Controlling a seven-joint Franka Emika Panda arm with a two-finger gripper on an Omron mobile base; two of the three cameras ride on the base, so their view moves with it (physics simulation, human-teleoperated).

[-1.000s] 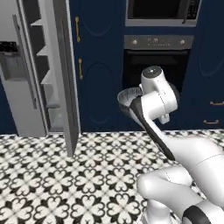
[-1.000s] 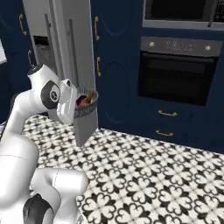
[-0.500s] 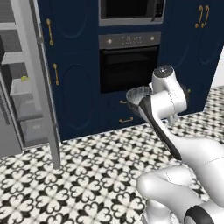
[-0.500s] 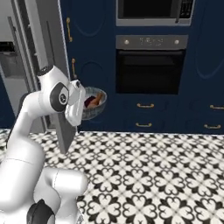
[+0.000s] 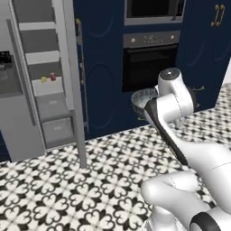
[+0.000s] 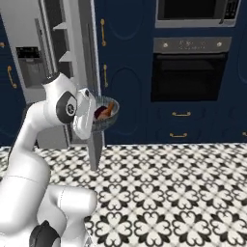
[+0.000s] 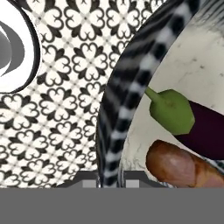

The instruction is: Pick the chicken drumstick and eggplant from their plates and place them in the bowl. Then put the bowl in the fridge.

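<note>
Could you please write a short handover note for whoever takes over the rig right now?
Gripper: shut on the rim of the bowl, carried in the air over the patterned floor.
Things: the chicken drumstick and the eggplant both lie inside the bowl.
The fridge stands ahead to the left with its door open, shelves showing.
Done: both foods are in the bowl, and the bowl is lifted.
Left: bring the bowl to the fridge, set it on a shelf and let go.
</note>
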